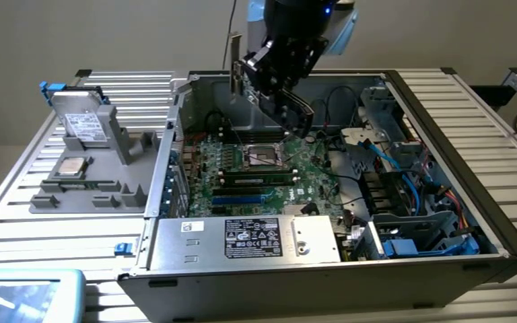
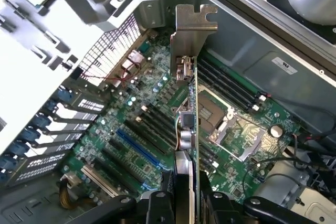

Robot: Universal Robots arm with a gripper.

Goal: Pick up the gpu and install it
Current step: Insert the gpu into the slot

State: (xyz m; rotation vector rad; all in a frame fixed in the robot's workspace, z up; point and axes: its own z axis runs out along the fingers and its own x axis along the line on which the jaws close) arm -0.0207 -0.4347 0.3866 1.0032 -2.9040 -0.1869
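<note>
Tray [image 1: 88,202] and silver drive box [image 1: 86,124] sit well off to the exterior view's left of the pincer [image 1: 272,77]. The pincer is clamped on the gpu [image 1: 296,114], held edge-down with its metal bracket [image 2: 191,30] farthest from the fingers [image 2: 157,208]. Beneath the pincer lies the motherboard [image 1: 258,171] in the open case [image 1: 330,276]. Blue cables [image 1: 411,182] lie lower, to the exterior view's right.
</note>
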